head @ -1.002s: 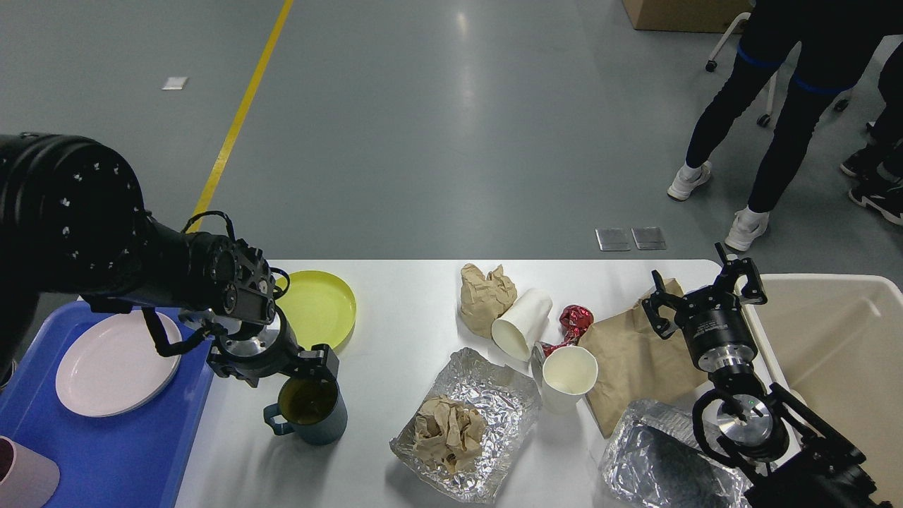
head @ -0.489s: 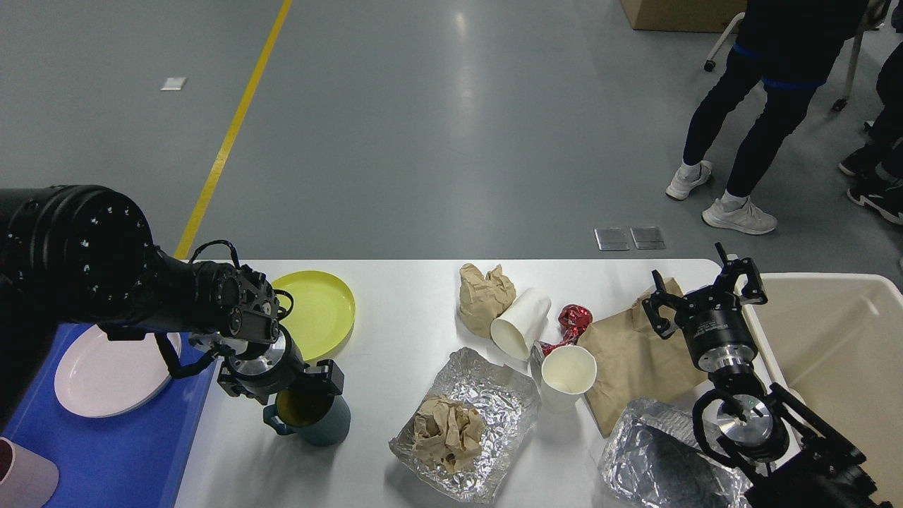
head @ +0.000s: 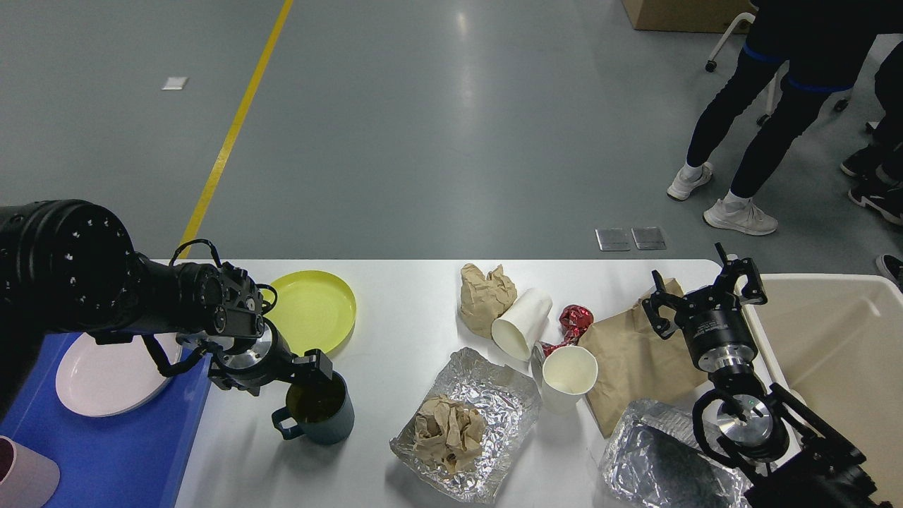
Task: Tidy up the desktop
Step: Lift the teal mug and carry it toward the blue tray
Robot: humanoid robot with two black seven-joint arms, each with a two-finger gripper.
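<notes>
The white desktop (head: 409, 317) carries dishes and litter. My left gripper (head: 314, 367) sits at the far rim of a dark teal mug (head: 319, 413) near the table's front left and is wide open. The mug stands upright, its handle pointing left. My right gripper (head: 705, 293) stands open and empty over the right edge of a flat brown paper bag (head: 631, 363).
A yellow plate (head: 314, 310) lies behind the mug. A blue tray (head: 106, 444) at left holds a pale plate (head: 106, 370) and a pink cup (head: 21, 480). Crumpled paper (head: 485, 296), two paper cups (head: 568, 377), a red wrapper (head: 575, 319) and foil (head: 487, 395) fill the middle. A beige bin (head: 839, 353) stands right.
My left arm has lowered and its gripper has stayed open at the mug's rim; the mug has shifted slightly right. The right arm has not moved. People in the background shifted.
</notes>
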